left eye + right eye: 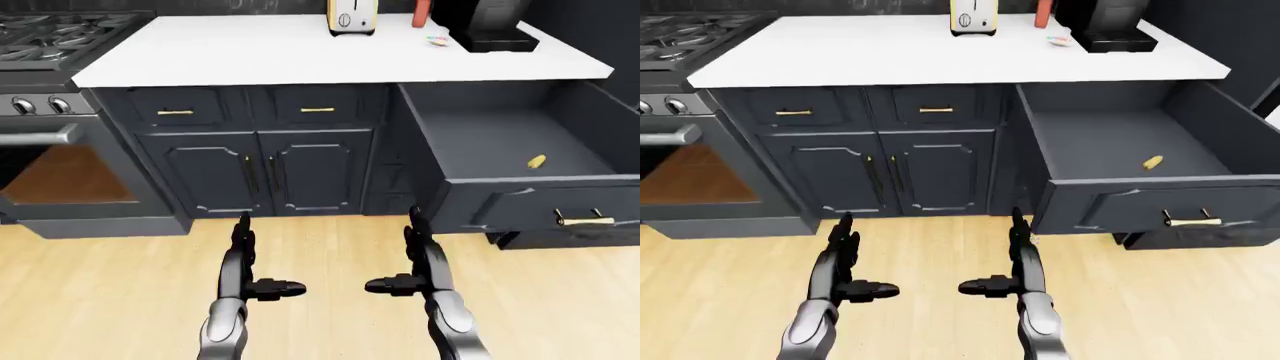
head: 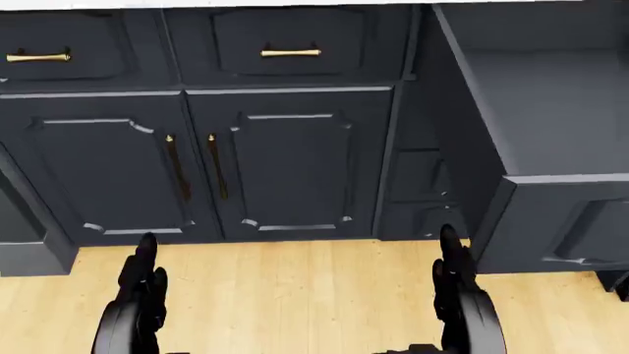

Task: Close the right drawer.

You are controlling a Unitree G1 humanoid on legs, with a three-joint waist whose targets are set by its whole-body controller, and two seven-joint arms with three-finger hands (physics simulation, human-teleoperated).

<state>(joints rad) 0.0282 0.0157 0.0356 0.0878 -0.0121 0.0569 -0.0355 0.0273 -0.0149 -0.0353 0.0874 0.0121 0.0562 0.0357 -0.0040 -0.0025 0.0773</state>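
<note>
Standing pulled far out of the dark cabinet run, the right drawer (image 1: 1150,176) juts toward the camera under the right end of the white countertop (image 1: 890,52), its front panel carrying a brass handle (image 1: 1193,220) low on the face. A small yellow object (image 1: 1152,162), too small to name, lies on the drawer floor.

The right hand (image 1: 1018,251) hangs to the left of that front panel and a little below it, near the panel's left corner but clear of it. The left hand (image 1: 840,259) sits further left again, below the double cabinet doors (image 1: 885,176), well apart from the drawer. Both hands are empty, fingers straight and pointing up toward the cabinets, thumbs jutting inward toward each other.

The drawer's long axis runs into the cabinet, away from the camera, so the closing push must go along that line, square against the front panel. The right hand is plainly the nearer one; it likely needs to shift rightward and up onto the panel before pushing.
</note>
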